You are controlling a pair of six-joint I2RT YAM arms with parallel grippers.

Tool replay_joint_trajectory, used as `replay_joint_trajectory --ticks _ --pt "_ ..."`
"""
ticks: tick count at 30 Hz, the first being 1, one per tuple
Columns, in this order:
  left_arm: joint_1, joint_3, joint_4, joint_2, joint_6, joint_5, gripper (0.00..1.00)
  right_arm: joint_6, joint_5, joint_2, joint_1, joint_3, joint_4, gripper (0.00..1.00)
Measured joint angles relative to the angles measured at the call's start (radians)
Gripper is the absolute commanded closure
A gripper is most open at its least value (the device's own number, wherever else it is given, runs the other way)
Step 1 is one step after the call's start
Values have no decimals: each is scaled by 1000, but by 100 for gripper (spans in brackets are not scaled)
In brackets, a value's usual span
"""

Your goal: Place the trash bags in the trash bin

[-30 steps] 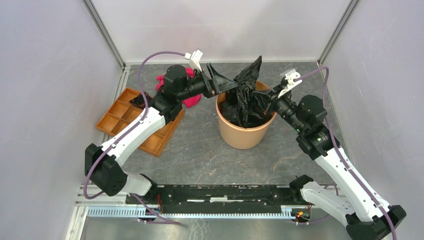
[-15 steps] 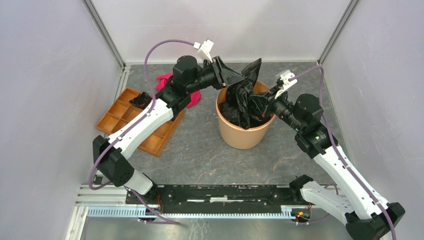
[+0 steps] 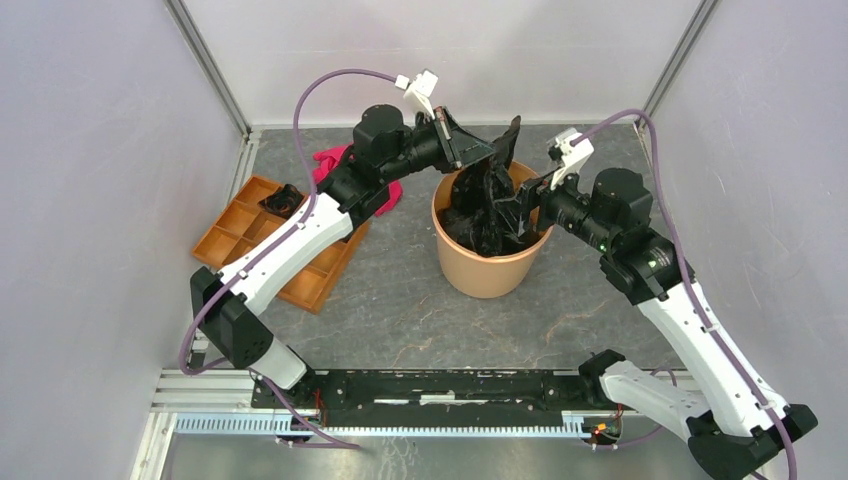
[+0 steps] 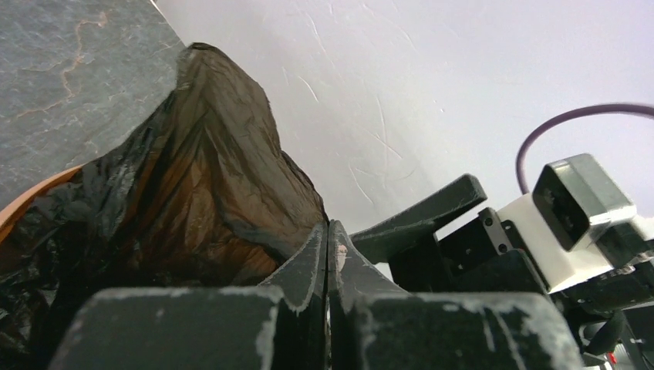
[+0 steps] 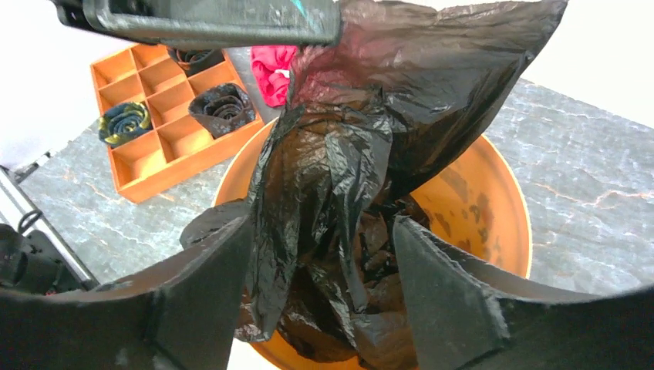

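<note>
1. Pinches the peak of the creased shiny black film trash bag (image 3: 497,165) with the left gripper (image 3: 487,152), still over the round terracotta-orange plastic trash bin (image 3: 490,275) near the desk's (image 3: 400,300) far edge.
2. Spreads the right gripper (image 3: 515,200) wide astride the hanging film.
3. Leaves mostly stuffing down, probably.

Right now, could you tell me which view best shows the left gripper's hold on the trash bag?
The left wrist view: the left gripper is shut on the trash bag, close up. The top external view shows that pinch small; the right wrist view shows only the gripper's side, bag hanging below.
</note>
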Motion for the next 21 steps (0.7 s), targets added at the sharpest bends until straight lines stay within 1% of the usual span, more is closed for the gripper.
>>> replay_joint_trajectory --ticks 1,2,5,11,12,13,14,16,17,19,20,21 --pt "-5 0 4 2 0 0 98 5 0 4 0 18 -21 4" --pt "-10 0 7 4 0 -1 98 9 -1 11 1 39 -43 2" --pt "-37 3 13 16 0 -9 98 -1 14 50 19 116 -105 2" --pt "-67 35 12 55 -1 -11 98 -1 47 95 55 201 -178 2" --pt "-71 46 11 63 -1 -11 98 0 48 102 58 212 -178 3" --pt "-76 58 7 69 -1 -11 98 5 55 110 60 224 -176 14" --pt "-80 72 5 74 -1 -13 98 10 63 117 61 229 -172 19" --pt "-91 93 -2 77 -1 -17 98 19 91 127 63 230 -165 26" --pt "-100 105 -3 77 -1 -17 98 26 110 132 63 227 -159 31" --pt "-118 129 -3 77 -1 -20 98 34 160 132 63 204 -138 49" --pt "-124 136 -5 76 -1 -21 98 35 187 129 63 187 -126 62" --pt "-130 140 -5 76 -1 -24 98 40 216 123 64 166 -111 72"
